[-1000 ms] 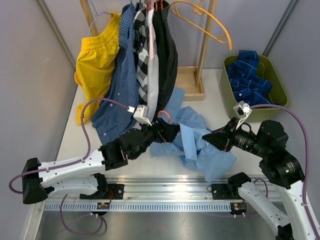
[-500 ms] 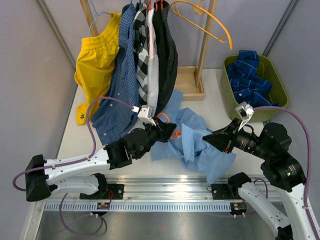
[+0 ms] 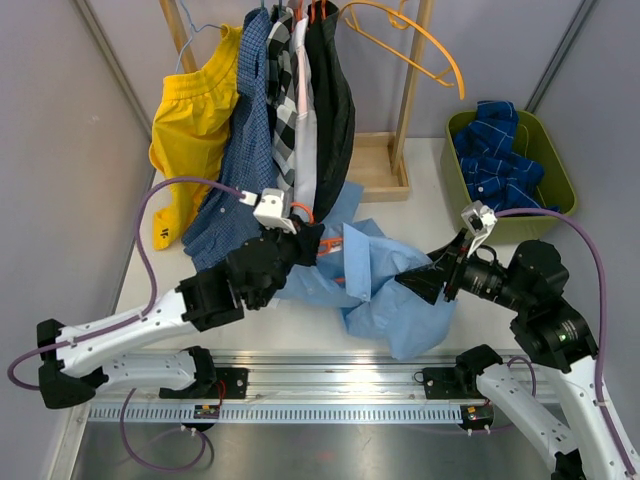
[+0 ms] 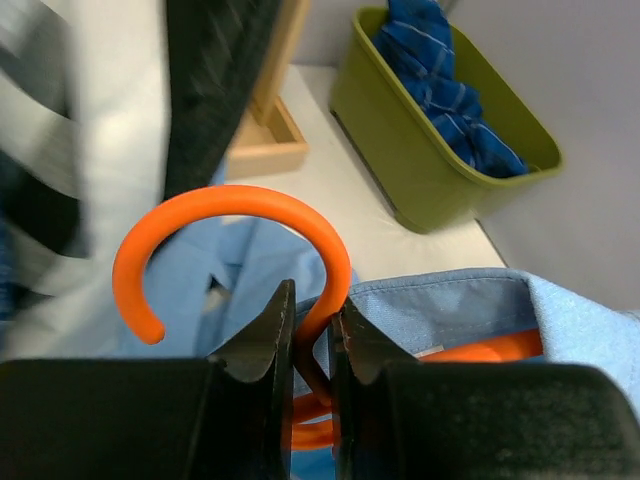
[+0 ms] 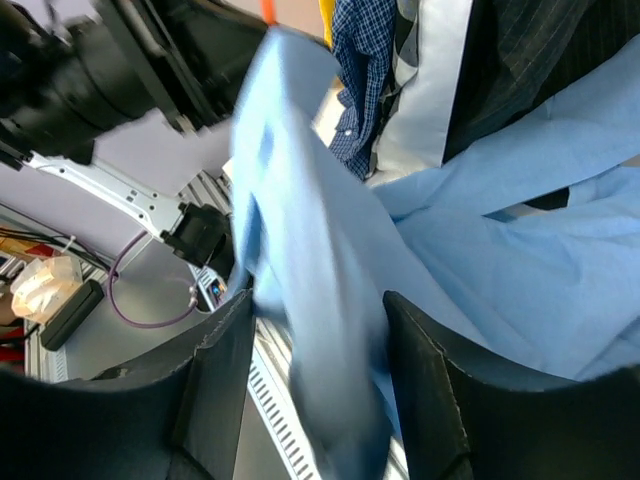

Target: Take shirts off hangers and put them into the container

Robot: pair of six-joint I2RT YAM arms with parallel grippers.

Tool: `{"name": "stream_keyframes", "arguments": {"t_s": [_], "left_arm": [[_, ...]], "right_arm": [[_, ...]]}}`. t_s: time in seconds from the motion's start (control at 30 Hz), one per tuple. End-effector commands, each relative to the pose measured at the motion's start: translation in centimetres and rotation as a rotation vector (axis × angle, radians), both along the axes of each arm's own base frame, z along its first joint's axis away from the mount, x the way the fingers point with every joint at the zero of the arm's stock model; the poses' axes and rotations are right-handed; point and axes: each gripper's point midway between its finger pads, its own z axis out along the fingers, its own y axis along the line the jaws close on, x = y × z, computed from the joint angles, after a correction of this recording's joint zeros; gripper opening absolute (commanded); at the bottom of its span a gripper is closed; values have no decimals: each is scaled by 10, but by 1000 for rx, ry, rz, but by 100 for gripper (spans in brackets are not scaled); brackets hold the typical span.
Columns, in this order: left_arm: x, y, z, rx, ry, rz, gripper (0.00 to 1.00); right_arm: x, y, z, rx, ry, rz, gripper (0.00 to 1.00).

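My lab test cell: bare grey partition wall point(image 3: 60, 130) left of my left gripper point(image 3: 316, 242), aluminium mounting rail point(image 3: 340, 376) on the near side of it.

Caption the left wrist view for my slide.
Left gripper clamps the orange hanger at its hook, light blue shirt below, green container beyond.

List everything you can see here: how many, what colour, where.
hanging shirts: 5; yellow, dark blue check, black-and-white check, white, black; on rack
light blue shirt: 1, crumpled on table
blue striped clothing: count unclear, in container
held hanger: 1, orange, in light blue shirt
empty hanger: 1, orange, rack top
container: 1, olive-green, far right
rack: 1, wooden, rear
left gripper: 1, black, shut on held hanger's hook
right gripper: 1, black, open at light blue shirt
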Motion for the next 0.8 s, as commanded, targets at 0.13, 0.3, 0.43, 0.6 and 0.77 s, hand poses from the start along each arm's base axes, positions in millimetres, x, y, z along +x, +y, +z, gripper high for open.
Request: {"name": "stream_keyframes", "arguments": {"t_s": [0.13,0.3,0.43,0.6,0.77], "left_arm": [[19,94,41,89,-66,272,0],[17,106,33,95,-49,285,0],[12,96,11,128,-2,220,0],[4,92,-29,194,78,179,0],[-4,116,-76,295,152,229,0]], "right_arm": [[3,9,-8,9,-15,52,62],[8,12,-15,6,-9,60,28],[19,10,-23,-4,6,11,0],[30,6,-27,-16,10,-46,0],[46,-12,-21,-31,-39,-193,0]]}}
